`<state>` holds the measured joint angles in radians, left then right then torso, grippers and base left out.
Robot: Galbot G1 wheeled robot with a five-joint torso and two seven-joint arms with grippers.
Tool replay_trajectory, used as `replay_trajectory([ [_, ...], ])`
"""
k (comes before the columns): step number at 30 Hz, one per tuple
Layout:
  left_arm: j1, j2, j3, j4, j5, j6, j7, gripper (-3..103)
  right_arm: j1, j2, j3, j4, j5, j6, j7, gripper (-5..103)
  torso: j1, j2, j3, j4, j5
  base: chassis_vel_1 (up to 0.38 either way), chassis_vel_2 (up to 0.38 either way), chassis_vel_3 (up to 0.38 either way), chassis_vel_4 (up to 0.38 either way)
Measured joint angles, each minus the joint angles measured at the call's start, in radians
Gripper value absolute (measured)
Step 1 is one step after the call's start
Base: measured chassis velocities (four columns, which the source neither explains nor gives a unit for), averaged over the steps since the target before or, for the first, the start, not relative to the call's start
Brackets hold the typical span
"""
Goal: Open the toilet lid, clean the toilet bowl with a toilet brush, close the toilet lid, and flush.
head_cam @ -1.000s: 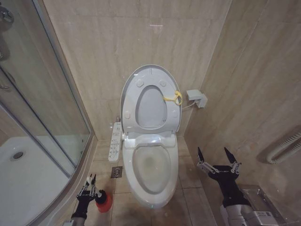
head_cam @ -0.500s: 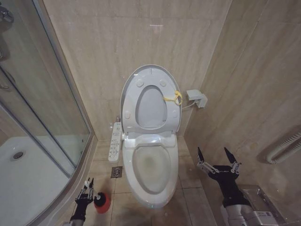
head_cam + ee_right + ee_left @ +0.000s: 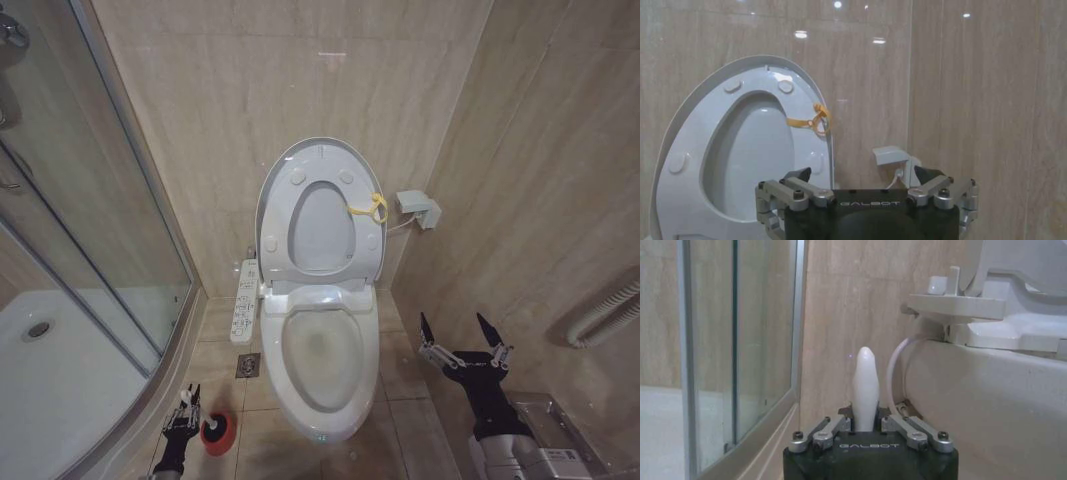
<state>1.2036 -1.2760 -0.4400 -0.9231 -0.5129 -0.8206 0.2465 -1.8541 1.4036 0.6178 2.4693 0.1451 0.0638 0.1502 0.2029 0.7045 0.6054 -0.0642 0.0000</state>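
- Left gripper (image 3: 184, 408), low beside the toilet bowl (image 3: 345, 395), grips our toilet brush (image 3: 865, 388) handle over its red holder (image 3: 218, 432).
- Right gripper (image 3: 465, 335) hovers spread, empty.
- Toilet lid (image 3: 280, 176) stands raised against the wall.

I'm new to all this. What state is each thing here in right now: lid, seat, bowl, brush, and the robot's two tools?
toilet lid: raised, leaning against the wall.
seat: raised against the lid.
toilet bowl: uncovered, stained inside.
toilet brush: handle upright, standing in the holder.
red holder: upright on the floor.
left tool: low beside the holder, fingers around the brush handle.
right tool: open, empty, right of the bowl.
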Motion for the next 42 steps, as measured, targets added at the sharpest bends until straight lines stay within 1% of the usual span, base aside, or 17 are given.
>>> replay_trajectory([
  [3,-0.009,0.000,0.003,0.012,0.000,0.000,0.004,20,0.000,0.000,0.000,0.000,0.000,0.000,0.000,100,0.000,0.000,0.000,0.0001,0.0000,0.000,0.000,0.000,0.000],
  [5,-0.019,0.001,0.005,0.023,0.002,0.001,0.029,20,0.000,0.000,0.000,0.000,0.000,0.000,0.000,100,0.000,0.000,0.000,0.0001,0.0000,0.000,0.000,0.000,0.000],
  [10,-0.029,0.003,0.007,0.029,0.005,0.002,0.046,20,0.000,0.000,0.000,0.000,0.000,0.000,0.000,100,0.000,0.000,0.000,0.0001,0.0000,0.000,0.000,0.000,0.000],
  [18,-0.037,0.004,0.007,0.048,0.033,0.003,0.047,20,0.000,0.000,0.000,0.000,0.000,0.000,0.000,100,0.000,0.000,0.000,0.0001,0.0000,0.000,0.000,0.000,0.000],
  [31,-0.019,0.006,-0.003,0.033,0.036,0.005,0.063,20,0.000,0.000,0.000,0.000,0.000,0.000,0.000,100,0.000,0.000,0.000,0.0001,0.0000,0.000,0.000,0.000,0.000],
  [32,-0.017,0.007,-0.004,0.029,0.036,0.005,0.062,34,0.000,0.000,0.000,0.000,0.000,0.000,0.000,100,0.000,0.000,0.000,0.0001,0.0000,0.000,0.000,0.000,0.000],
  [38,0.000,0.011,-0.009,-0.002,0.036,0.007,0.062,34,0.000,0.000,0.000,0.000,0.000,0.000,0.000,100,0.000,0.000,0.000,0.0001,0.0000,0.000,0.000,0.000,0.000],
  [39,0.006,0.011,-0.011,-0.015,0.036,0.011,0.062,61,0.000,0.000,0.000,0.000,0.000,0.000,0.000,100,0.000,0.000,0.000,0.0001,0.0000,0.000,0.000,0.000,0.000],
  [42,0.020,0.013,-0.013,-0.043,0.036,0.026,0.061,61,0.000,0.000,0.000,0.000,0.000,0.000,0.000,100,0.000,0.000,0.000,0.0001,0.0000,0.000,0.000,0.000,0.000],
])
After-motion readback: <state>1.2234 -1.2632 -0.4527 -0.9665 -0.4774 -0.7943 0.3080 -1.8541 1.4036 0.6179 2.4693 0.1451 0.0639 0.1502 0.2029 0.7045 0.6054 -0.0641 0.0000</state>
